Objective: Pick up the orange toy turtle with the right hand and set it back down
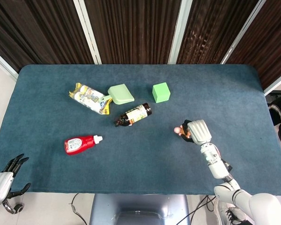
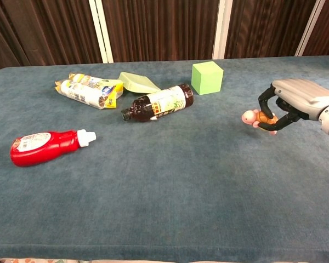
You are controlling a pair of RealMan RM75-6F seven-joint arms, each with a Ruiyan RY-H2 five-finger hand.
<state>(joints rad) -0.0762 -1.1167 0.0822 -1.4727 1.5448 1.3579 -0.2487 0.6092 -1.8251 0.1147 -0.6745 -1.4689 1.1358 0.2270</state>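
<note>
Head view: my right hand (image 1: 195, 131) sits over the right part of the blue table (image 1: 234, 93), fingers wrapped on the orange toy turtle (image 1: 181, 131), its pink head poking out left. My left hand (image 1: 7, 176) is off the near left table edge, fingers spread, holding nothing. Red bottle (image 1: 82, 143), dark bottle (image 1: 133, 114), green cube (image 1: 161, 92), green scoop (image 1: 120, 93) and yellow packet (image 1: 90, 97) lie further left.

Chest view: right hand (image 2: 288, 107) grips the turtle (image 2: 256, 118) from the side, lifted clear of the cloth. Left hand not visible here.
</note>
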